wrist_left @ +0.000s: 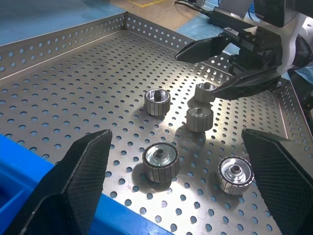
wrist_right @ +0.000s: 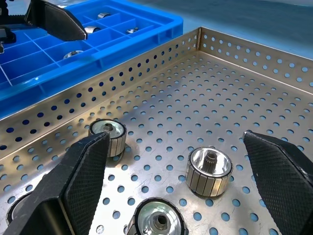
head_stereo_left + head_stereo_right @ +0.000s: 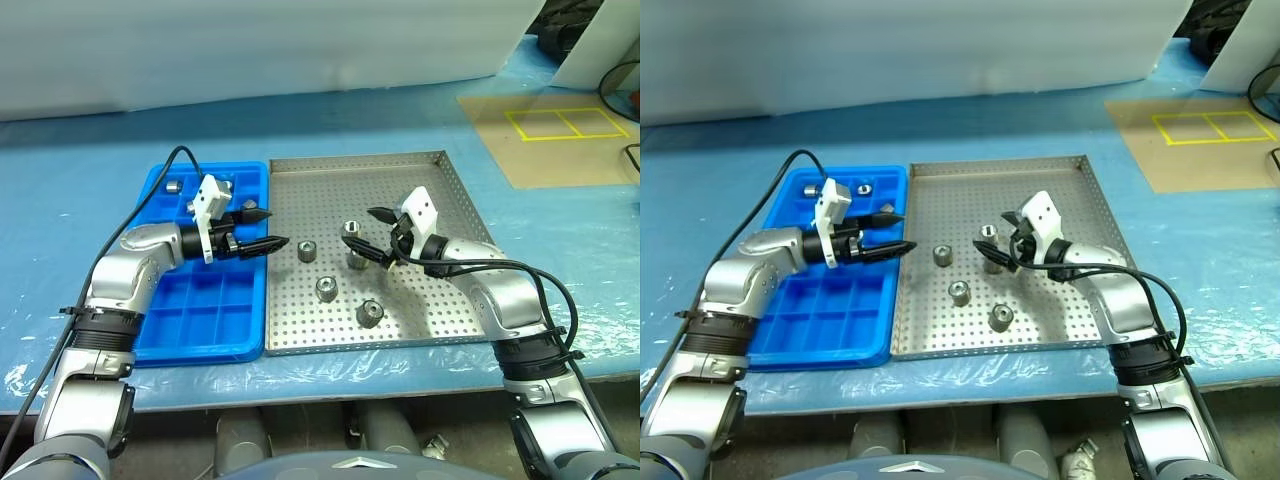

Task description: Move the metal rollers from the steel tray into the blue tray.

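The blue tray (image 3: 160, 340) sits just left of the steel tray (image 3: 420, 180) on the table (image 3: 330, 120). Five metal rollers (image 3: 326, 288) lie in the steel tray's middle.

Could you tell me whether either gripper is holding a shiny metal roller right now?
No: the left gripper and right gripper both stand open and empty above the trays.

A blue plastic sheet (image 3: 330, 130) is covering the whole worktop, wrinkling along the near edge and catching glare from overhead light. A white panel (image 3: 250, 50) is standing along the far side. To the far right, a tan board (image 3: 560, 140) is lying on the sheet, showing a yellow taped rectangle (image 3: 565, 123) (split into two boxes). Black cables (image 3: 620, 85) are trailing at the right edge.
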You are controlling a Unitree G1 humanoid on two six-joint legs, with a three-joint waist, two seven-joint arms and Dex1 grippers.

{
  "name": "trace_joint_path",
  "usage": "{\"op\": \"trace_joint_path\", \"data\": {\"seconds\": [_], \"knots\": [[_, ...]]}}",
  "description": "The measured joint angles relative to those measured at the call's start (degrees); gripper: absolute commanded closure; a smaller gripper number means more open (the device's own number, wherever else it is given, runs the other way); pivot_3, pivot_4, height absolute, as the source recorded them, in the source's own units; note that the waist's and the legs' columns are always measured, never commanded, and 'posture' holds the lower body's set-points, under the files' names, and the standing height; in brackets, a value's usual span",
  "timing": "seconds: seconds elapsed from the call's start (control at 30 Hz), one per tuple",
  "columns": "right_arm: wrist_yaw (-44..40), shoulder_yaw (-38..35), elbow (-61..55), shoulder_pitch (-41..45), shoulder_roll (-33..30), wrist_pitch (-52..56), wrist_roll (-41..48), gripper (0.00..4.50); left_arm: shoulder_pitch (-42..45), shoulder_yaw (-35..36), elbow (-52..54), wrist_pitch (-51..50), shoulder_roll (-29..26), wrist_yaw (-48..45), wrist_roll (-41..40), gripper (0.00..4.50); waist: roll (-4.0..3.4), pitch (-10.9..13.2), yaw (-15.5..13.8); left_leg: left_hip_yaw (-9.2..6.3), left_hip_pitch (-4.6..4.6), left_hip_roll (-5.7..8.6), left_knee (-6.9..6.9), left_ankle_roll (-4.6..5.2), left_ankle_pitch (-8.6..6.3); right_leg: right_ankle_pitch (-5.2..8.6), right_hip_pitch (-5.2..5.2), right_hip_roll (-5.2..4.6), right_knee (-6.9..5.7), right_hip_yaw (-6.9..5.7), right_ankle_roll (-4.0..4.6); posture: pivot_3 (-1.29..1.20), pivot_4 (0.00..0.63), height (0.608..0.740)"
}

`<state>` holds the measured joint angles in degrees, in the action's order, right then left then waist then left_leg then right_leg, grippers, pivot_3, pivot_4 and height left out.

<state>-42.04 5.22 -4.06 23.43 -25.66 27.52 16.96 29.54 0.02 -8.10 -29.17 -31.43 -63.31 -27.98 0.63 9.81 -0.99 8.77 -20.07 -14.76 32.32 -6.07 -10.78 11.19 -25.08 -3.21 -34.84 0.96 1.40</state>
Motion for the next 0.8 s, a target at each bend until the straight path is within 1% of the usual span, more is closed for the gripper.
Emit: {"op": "trace_joint_path", "data": {"seconds": [0.67, 0.73, 0.8], "knots": [[-0.2, 0.0, -1.4, -0.9, 0.0, 0.3, 0.0, 0.01, 0.5, 0.0, -0.1, -0.1, 0.1, -0.4, 0.0, 0.0, 0.0, 0.0, 0.1, 0.0, 0.0, 0.0, 0.0, 0.0, 0.0, 0.0, 0.0, 0.0, 0.0, 0.0, 0.0, -0.23, 0.15, 0.74], [0.2, 0.0, -1.4, -1.4, -0.2, 0.5, 0.0, 0.01, 2.0, 0.0, -0.5, 0.2, 1.0, -0.1, 0.0, 0.0, 0.0, 0.0, -0.1, -0.01, -0.01, 0.01, 0.03, 0.0, 0.0, 0.0, 0.0, 0.0, -0.01, -0.01, 0.0, -0.24, 0.15, 0.74], [0.8, -0.2, -1.6, -1.5, -0.3, 0.7, 0.0, 0.01, 5.3, 0.1, -1.9, 1.1, 2.9, -0.1, 0.0, 0.0, 0.0, 0.0, -0.3, -0.01, -0.02, 0.03, 0.08, 0.0, 0.0, 0.0, 0.03, -0.03, -0.03, -0.01, 0.0, -0.25, 0.15, 0.74]]}}
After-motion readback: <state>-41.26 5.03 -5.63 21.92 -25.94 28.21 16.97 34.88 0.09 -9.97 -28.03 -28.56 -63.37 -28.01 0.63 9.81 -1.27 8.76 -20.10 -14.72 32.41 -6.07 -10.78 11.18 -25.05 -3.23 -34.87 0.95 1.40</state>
